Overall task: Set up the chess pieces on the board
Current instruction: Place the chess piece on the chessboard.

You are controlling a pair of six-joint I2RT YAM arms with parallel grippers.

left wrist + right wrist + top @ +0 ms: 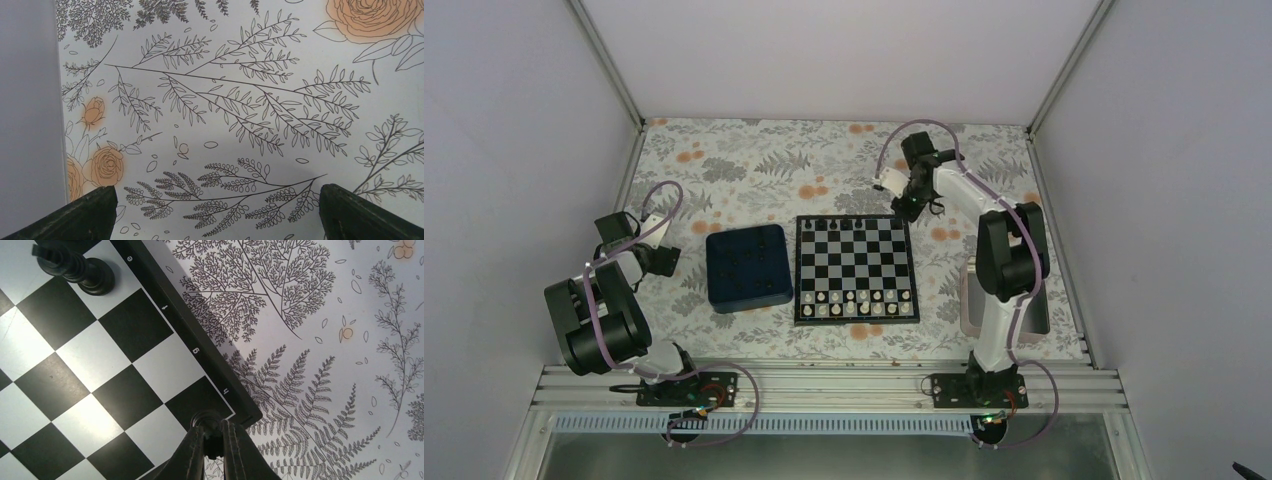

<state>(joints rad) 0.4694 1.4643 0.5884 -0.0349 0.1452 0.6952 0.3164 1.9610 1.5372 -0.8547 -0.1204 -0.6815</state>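
The right pincer (212, 437) was closed on a small black piece (206, 417), its two fingers pinching the figure just below its rounded top. It held the piece directly over the far right corner square of the board (192, 346), beside the letter h on the rim. Gripping so high probably left the base free to meet the square; whether it already touched could not be told. I judged this to be the placing of a corner piece for the black back row.

The other chess pieces (845, 224) stood along the board's far edge. One of them (75, 267) was on the pale square by the letter e, and the squares between it and the corner were bare. The white pieces (849, 297) filled two rows at the board's near edge. A blue tray (746, 267) lay just left of the board.

The left pincer (216, 189) hung open, fingers wide apart over bare flowered tabletop (250, 75), well left of the board. It was likely parked there so as not to crowd the right arm.
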